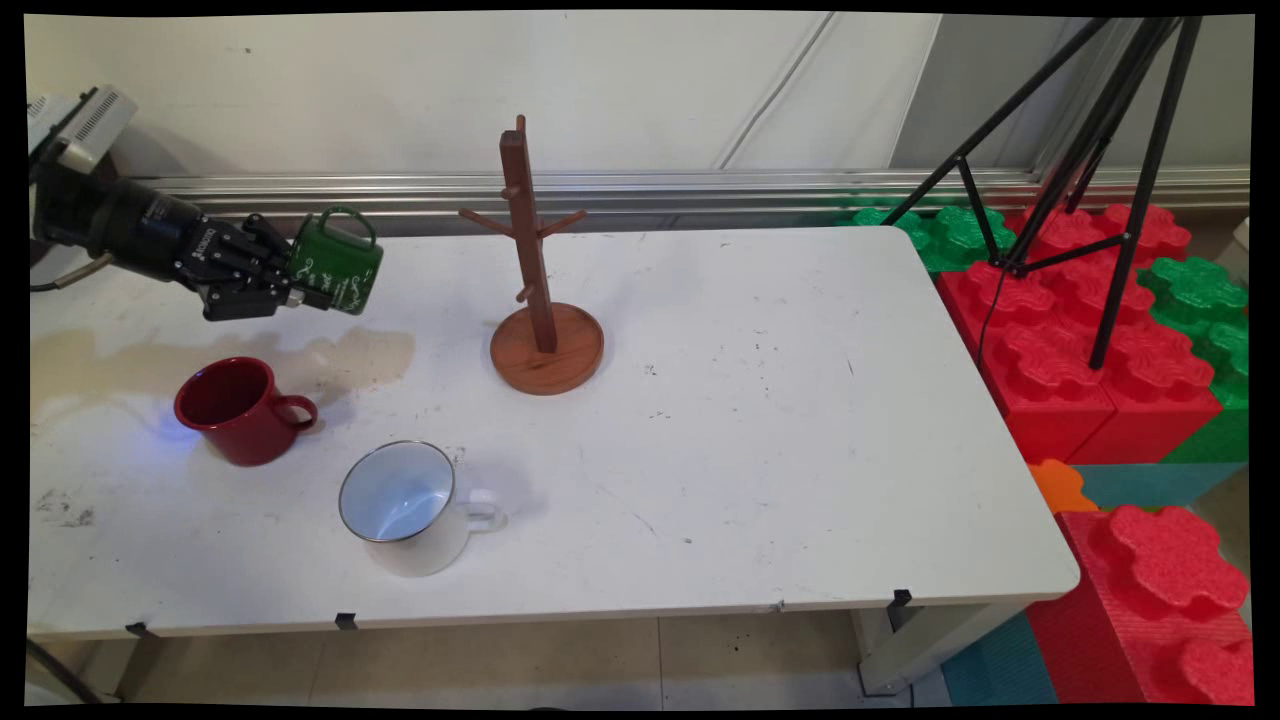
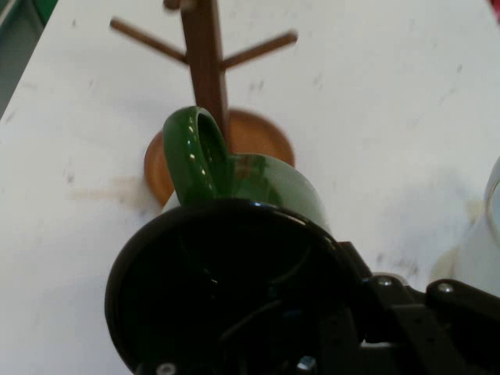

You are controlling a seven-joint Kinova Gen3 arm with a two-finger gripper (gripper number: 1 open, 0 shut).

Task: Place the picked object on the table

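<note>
My black gripper (image 1: pixel 305 290) is shut on a green mug (image 1: pixel 338 262), held in the air above the table's far left with its handle up. In the hand view the green mug (image 2: pixel 234 234) fills the lower middle, its dark mouth toward the camera and its handle on top. Beyond it stands a brown wooden mug tree (image 2: pixel 209 78) with bare pegs. In the main view the mug tree (image 1: pixel 535 290) is to the right of the mug, on its round base. A red mug (image 1: pixel 235 408) and a white enamel mug (image 1: pixel 405 505) stand on the table (image 1: pixel 780 420) below the gripper.
Red and green foam blocks (image 1: pixel 1090 330) are stacked beside the table's right edge, with a black tripod (image 1: pixel 1110 180) standing on them. A brownish shadow falls on the tabletop near the red mug. A metal rail (image 1: pixel 700 185) runs along the wall behind.
</note>
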